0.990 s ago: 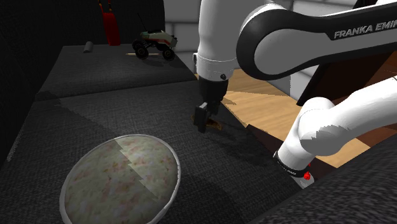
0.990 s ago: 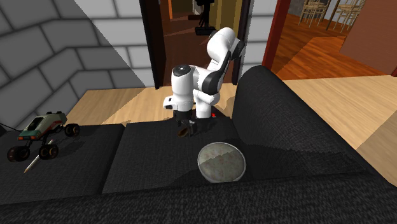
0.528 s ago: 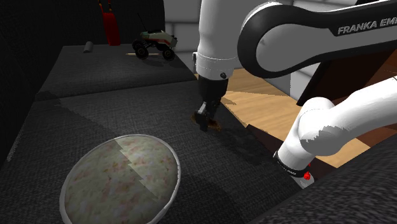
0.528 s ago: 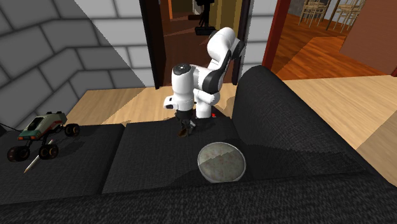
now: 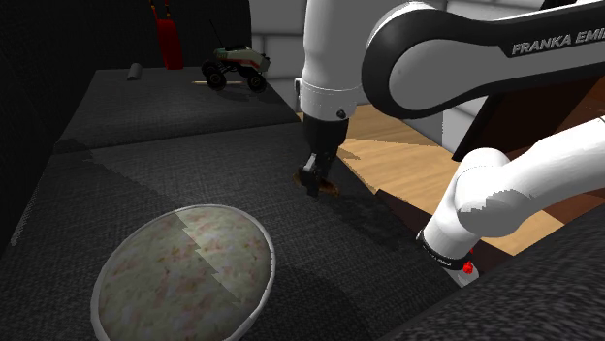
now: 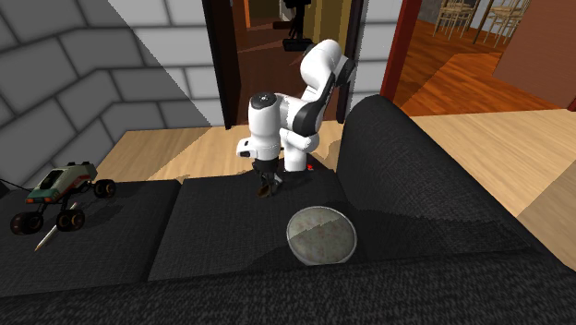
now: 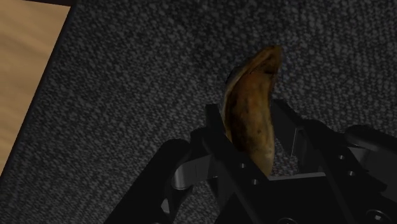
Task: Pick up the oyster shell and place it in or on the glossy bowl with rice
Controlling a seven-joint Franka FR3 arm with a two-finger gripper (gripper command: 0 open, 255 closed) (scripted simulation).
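Observation:
The oyster shell (image 7: 253, 105) is a brown, curved, mottled piece standing on edge between my black fingers, above the dark sofa fabric. My gripper (image 7: 250, 124) is shut on it, one finger against each side. In the shoulder view the gripper (image 5: 317, 180) points straight down at the sofa seat near its edge, with a bit of the brown shell (image 5: 330, 188) showing at its tip. The bowl of rice (image 5: 184, 273) is a wide round dish with a pale rim, lying on the seat toward that view's lower left. In the second exterior view the bowl (image 6: 320, 234) lies just in front of the gripper (image 6: 268, 188).
A toy buggy (image 5: 234, 66) stands on the far cushion, with a red object (image 5: 171, 39) and a small grey cylinder (image 5: 135, 71) near it. The seat ends beside the gripper at a wooden floor (image 5: 388, 160). The sofa backrest (image 6: 415, 175) rises along the second exterior view's right.
The fingers stood apart around the shell a second ago and have since closed onto it. The arm has barely moved.

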